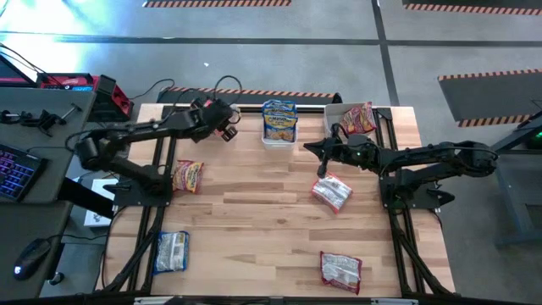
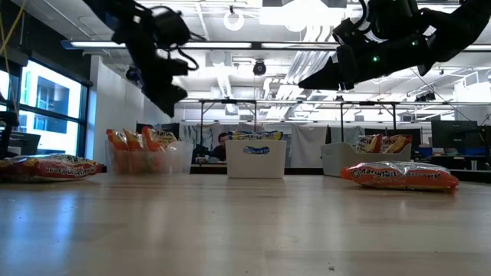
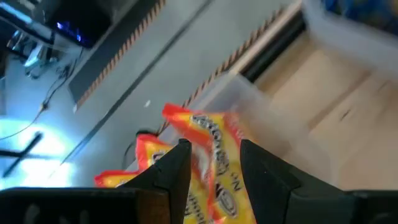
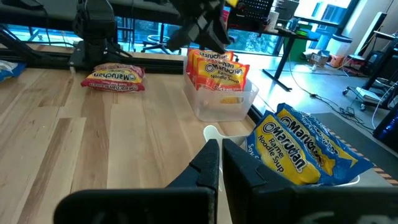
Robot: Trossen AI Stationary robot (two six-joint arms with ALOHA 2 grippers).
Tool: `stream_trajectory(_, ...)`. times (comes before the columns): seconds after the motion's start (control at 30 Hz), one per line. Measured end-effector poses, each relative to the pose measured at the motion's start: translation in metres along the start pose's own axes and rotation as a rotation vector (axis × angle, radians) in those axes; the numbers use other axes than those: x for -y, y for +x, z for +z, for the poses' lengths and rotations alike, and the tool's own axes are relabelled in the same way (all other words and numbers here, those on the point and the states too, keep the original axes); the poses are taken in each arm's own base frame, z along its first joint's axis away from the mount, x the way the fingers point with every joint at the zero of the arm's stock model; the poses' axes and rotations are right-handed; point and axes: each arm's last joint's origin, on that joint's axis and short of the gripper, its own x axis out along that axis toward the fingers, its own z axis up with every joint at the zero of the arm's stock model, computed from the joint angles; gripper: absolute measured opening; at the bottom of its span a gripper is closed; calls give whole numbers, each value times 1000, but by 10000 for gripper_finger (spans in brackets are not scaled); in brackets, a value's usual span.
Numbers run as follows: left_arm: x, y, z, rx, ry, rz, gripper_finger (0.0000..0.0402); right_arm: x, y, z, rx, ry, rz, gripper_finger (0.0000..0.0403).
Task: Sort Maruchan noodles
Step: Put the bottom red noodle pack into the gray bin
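Maruchan noodle packets lie flat on the table: an orange one, a red-and-white one, a blue-and-white one and another red-and-white one. Three bins stand along the far edge. Orange packets stand upright in the left bin. My left gripper hangs open above them, touching nothing. My right gripper is shut and empty. It hovers above the table between the middle bin and the nearest red-and-white packet.
The middle bin holds blue packets, and the right bin holds red ones. Bare wood lies across the table's middle. A desk with a keyboard stands left of the table. A person sits in the room beyond.
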Motion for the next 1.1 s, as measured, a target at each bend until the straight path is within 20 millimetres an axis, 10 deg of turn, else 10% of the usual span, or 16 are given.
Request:
stream_trajectory(0.43,44,-48,-67,650,-286,-573,127,-35,2,36,-440,-59,-20,4)
stream_trajectory(0.9,60,-61,-89,831,-256,-818,126,-177,-64,78,-1076,161,166,8)
stream_trajectory(1.1,60,-61,-88,840,-262,-818,126,-252,-76,75,-1351,252,286,68)
